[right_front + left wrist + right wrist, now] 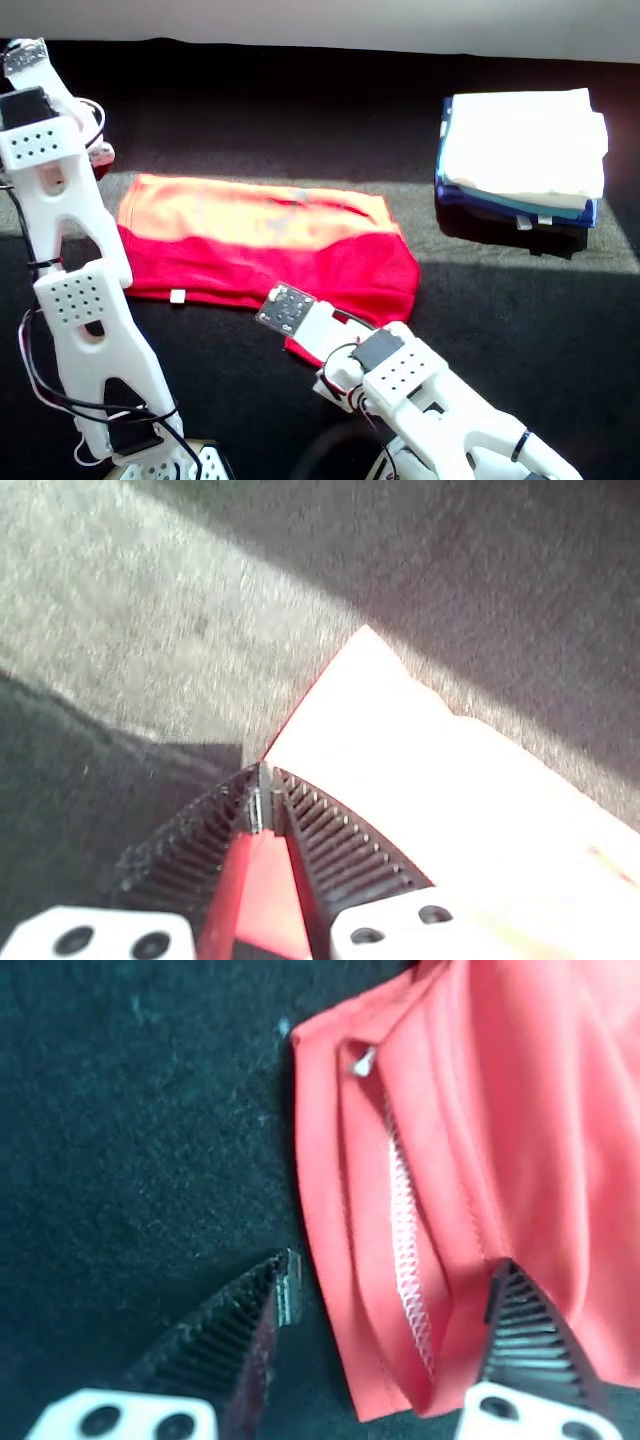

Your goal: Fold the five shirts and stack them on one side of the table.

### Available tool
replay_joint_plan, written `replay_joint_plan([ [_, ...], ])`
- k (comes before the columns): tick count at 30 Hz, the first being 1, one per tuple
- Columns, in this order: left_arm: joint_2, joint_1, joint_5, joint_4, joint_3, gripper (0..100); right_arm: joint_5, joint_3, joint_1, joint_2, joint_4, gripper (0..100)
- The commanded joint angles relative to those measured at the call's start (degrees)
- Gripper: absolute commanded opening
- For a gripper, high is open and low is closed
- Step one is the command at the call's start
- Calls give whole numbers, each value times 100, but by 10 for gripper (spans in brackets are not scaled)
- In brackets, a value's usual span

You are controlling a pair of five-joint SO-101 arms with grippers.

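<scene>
A red shirt [270, 245] lies spread flat across the middle of the dark table, its far half in bright sunlight. My left gripper [103, 158] is at the shirt's far left corner. In the left wrist view the left gripper [262, 775] is shut on a strip of the red shirt [420, 770]. My right gripper [300, 345] is at the shirt's near edge. The right wrist view shows this right gripper [398, 1282] open, with a folded hem of the red shirt [470, 1140] lying between its fingers.
A stack of folded shirts [525, 140], white on top of blue ones, sits at the far right of the table. The dark cloth table [520, 330] runs bare in front of it. A pale wall edges the back.
</scene>
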Motion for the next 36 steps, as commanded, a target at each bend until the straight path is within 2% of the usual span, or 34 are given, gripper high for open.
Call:
replay_joint_plan([
  [1, -1191, -40, -53, 26, 1349, 9, 44, -497, -171, -145, 734, 296],
  [5, -1464, -48, -62, 26, 2492, 9, 53, -1411, -462, -154, 1877, 296],
  [9, -1288, -48, -35, 26, 2835, 9, 53, -2105, -259, -145, 2132, 296],
  [15, -1147, 180, -35, 26, 2853, 9, 53, -1745, 242, -84, 1323, 296],
  [22, -1112, 690, -35, 26, 2862, 9, 53, -409, -541, -84, 760, 296],
  [28, -1103, 804, -44, -176, 2905, 9, 53, 233, -286, -84, 66, 296],
  [33, -1130, 778, -44, -615, 3723, 9, 53, 505, -259, -84, -136, 293],
  [34, -1156, 769, -44, -791, 3978, 9, 53, 549, -259, -84, -163, 276],
  [36, -1165, 752, -44, -1169, 4400, 9, 53, 611, -259, -84, -171, 180],
])
